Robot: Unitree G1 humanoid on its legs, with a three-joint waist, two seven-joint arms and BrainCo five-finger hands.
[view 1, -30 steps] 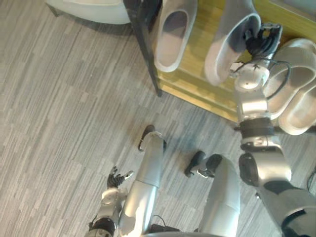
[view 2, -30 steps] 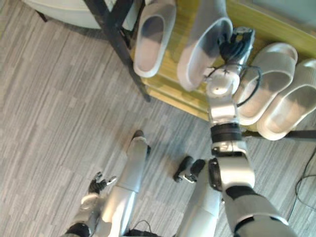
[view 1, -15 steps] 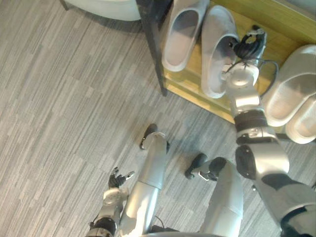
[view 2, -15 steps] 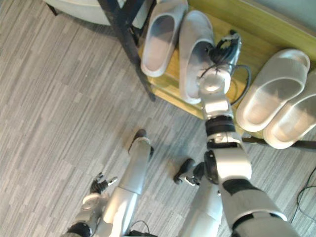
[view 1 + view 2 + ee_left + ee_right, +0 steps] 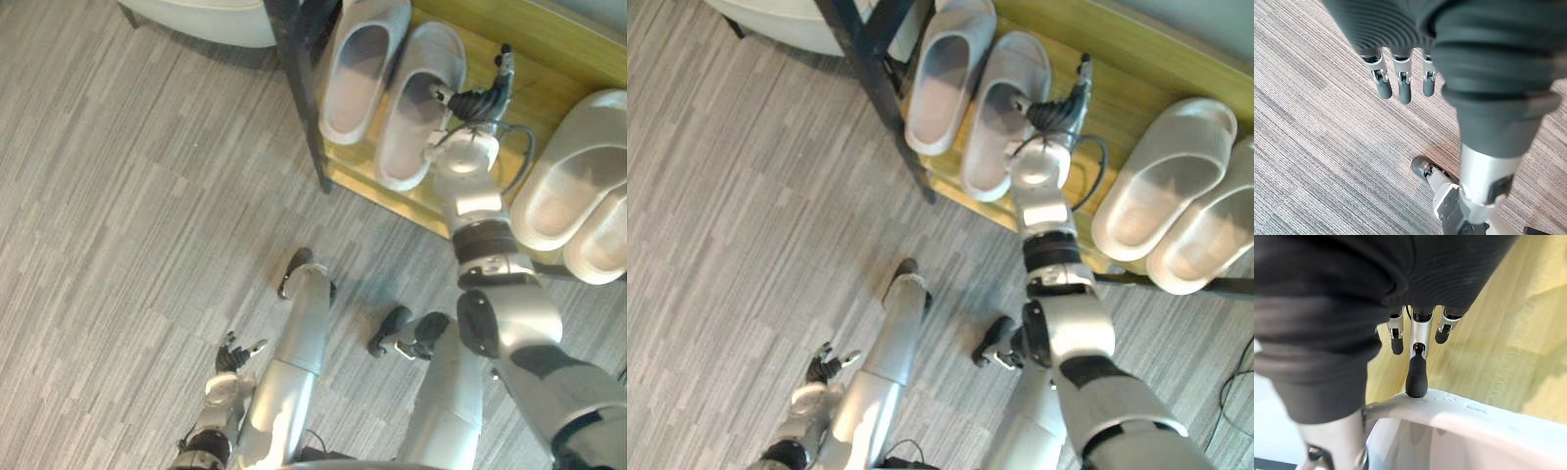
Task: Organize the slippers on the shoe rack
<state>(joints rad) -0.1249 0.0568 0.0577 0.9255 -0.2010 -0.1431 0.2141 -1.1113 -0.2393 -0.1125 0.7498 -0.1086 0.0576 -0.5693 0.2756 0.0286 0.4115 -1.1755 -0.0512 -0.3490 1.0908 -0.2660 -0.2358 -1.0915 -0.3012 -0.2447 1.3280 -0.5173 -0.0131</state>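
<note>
The right hand (image 5: 477,101) was over the rack (image 5: 549,39). Its fingers were loose and spread and held nothing. One fingertip (image 5: 1417,377) touched the rim of a grey slipper (image 5: 411,132). This slipper lay on the wooden shelf, just beside a second slipper (image 5: 355,69), near the black post (image 5: 299,88). Another pair (image 5: 563,181) lay on the same shelf, well apart to the right. The left hand (image 5: 232,354) hung low over the floor (image 5: 147,196), its fingers straight and empty.
</note>
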